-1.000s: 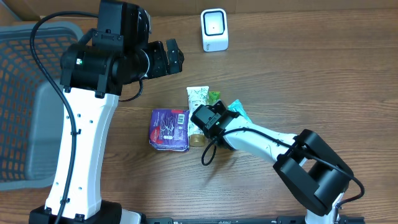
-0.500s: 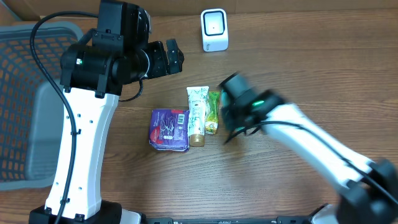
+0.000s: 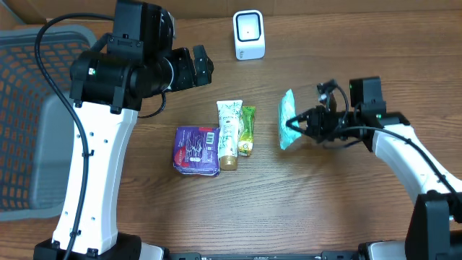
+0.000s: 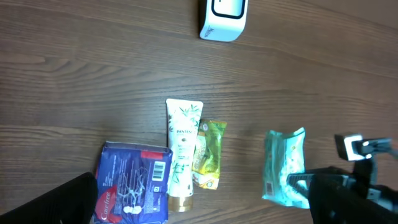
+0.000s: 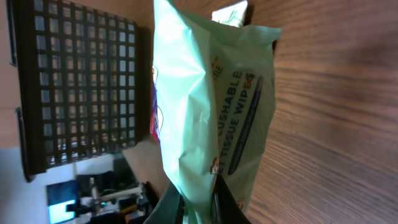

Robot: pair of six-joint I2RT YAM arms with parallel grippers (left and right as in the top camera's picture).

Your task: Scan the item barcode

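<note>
Hanging in the right gripper (image 3: pixel 302 124), the pale green pack of flushable wipes (image 3: pixel 288 120) is pinched at one edge between two nearly closed fingers, the printed face turned sideways. From above, the pack stands on its edge over the right half of the wooden table (image 3: pixel 325 217); whether its lower edge touches the wood cannot be told. The right wrist view shows the film creased just above the fingertips (image 5: pixel 225 202), with the lettering running up the pack.

Left of the pack, well apart from it, three items lie in a row. A small green and yellow sachet (image 3: pixel 247 131) touches a white Pantene tube (image 3: pixel 229 132), and a purple pack (image 3: pixel 196 150) with a barcode on its face lies just beside the tube. The white barcode scanner (image 3: pixel 249 34) stands at the far edge of the table, beyond the row and to the left of the held pack.

The left gripper (image 3: pixel 198 65) hangs above the table near the scanner with its jaws spread wide, holding nothing. A grey mesh basket (image 3: pixel 29 115) sits at the left edge.
</note>
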